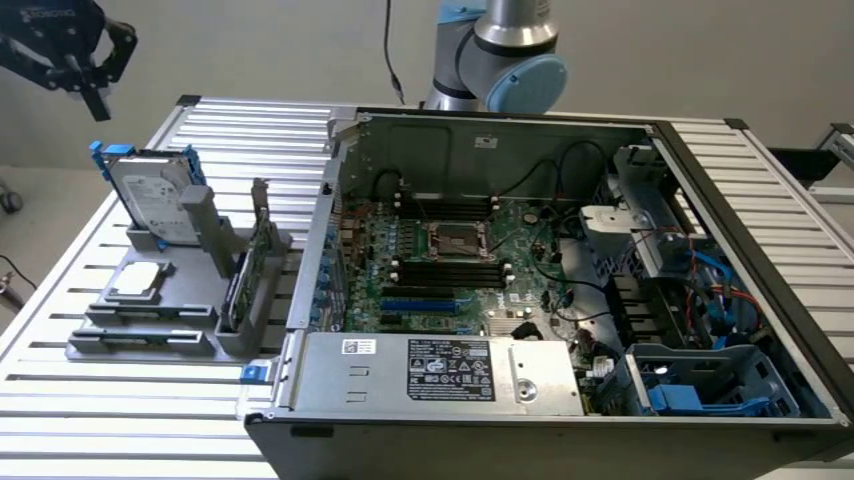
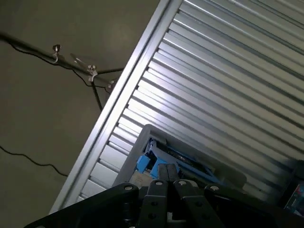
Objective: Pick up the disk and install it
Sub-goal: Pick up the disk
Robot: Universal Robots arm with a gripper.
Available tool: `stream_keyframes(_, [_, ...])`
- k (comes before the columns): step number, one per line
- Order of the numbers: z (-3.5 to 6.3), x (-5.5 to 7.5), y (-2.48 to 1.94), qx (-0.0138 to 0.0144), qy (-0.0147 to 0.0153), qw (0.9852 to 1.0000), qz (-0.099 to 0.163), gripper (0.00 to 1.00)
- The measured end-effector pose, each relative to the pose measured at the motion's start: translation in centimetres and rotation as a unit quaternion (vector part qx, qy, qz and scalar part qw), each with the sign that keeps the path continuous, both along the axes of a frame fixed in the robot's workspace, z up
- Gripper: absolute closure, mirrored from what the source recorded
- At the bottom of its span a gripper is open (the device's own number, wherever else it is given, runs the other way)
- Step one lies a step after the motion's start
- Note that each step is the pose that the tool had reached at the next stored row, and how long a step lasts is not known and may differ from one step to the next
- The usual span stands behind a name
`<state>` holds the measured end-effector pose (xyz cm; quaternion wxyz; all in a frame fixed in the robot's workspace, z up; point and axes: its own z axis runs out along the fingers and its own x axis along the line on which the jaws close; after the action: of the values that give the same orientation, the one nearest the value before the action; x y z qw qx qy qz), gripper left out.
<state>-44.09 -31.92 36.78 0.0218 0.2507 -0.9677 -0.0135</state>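
We see the gripper [image 1: 94, 100] in the upper left of the frame, above the table [image 1: 80, 400]. Its jaws seem closed on nothing, though the view is poor. The disk [image 1: 151, 195] stands upright in a grey holder [image 1: 160, 320] at left, below the gripper and apart from it, outside the computer case [image 1: 747, 300].

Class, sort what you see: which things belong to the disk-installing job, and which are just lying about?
Job: the disk, upright in its grey rack; the gripper; the open computer case.
Lying about: the square silver chip; the green circuit card.
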Motion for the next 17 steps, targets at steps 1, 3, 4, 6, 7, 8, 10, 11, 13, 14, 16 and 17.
stream_keyframes(1, [0.00, 0.00, 0.00, -0.0001, 0.0000, 1.0000, 0.009, 0.89])
stream_keyframes(3, [-0.01, 0.00, 0.00, -0.0001, 0.0000, 0.9996, 0.027, 0.89])
stream_keyframes(4, [-0.01, 0.00, 0.00, -0.0001, 0.0000, 0.9994, 0.036, 0.89])
stream_keyframes(6, [-0.02, 0.00, 0.00, -0.0001, 0.0000, 0.9985, 0.054, 0.89])
stream_keyframes(7, [-0.03, 0.00, 0.00, -0.0001, 0.0000, 0.9980, 0.064, 0.89])
stream_keyframes(8, [-0.03, 0.00, 0.00, -0.0002, 0.0000, 0.9974, 0.073, 0.89])
stream_keyframes(10, [-0.03, 0.00, 0.00, -0.0002, 0.0000, 0.9959, 0.091, 0.89])
stream_keyframes(11, [-0.04, 0.00, 0.00, -0.0002, 0.0000, 0.9950, 0.100, 0.89])
stream_keyframes(13, [-0.05, 0.00, 0.00, -0.0002, 0.0000, 0.9930, 0.118, 0.89])
stream_keyframes(14, [-0.05, 0.00, 0.00, -0.0002, 0.0000, 0.9919, 0.127, 0.89])
stream_keyframes(16, [-0.06, 0.00, 0.00, -0.0002, 0.0000, 0.9895, 0.145, 0.89])
stream_keyframes(17, [-0.06, 0.00, 0.00, -0.0002, 0.0000, 0.9881, 0.154, 0.89])
